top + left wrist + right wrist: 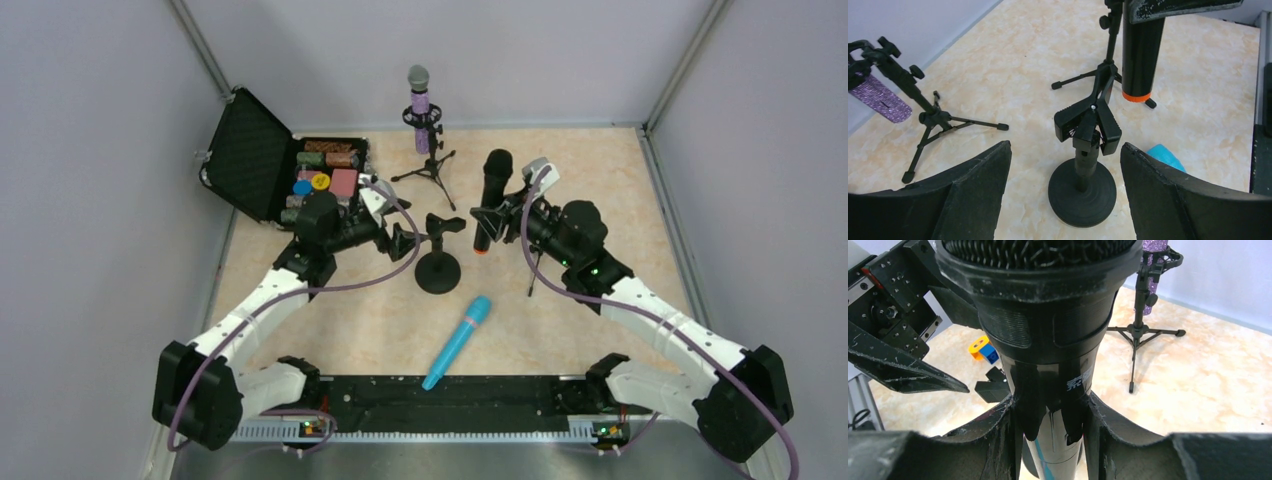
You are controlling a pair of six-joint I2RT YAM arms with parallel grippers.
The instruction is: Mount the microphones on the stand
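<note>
Top view: the right gripper [488, 215] clamps the black microphone [495, 180] upright, centre right; the purple microphone [420, 100] sits clipped upper centre, and the blue microphone [458, 342] lies lower centre. Left wrist: the left gripper [1065, 146] gapes empty, facing the clip stand [1082, 192]. Right wrist: the barrel fills the frame — an off-line push could topple that stand.

You have only one printed mark to go on: a small patch of white lettering [1075, 382] on the barrel of the matte black stick microphone [1048, 330], below its collar. It is too blurred and skewed for you to read. The coloured round and square pieces [320, 182] in the open black case [245, 150] give you nothing legible from above.
</note>
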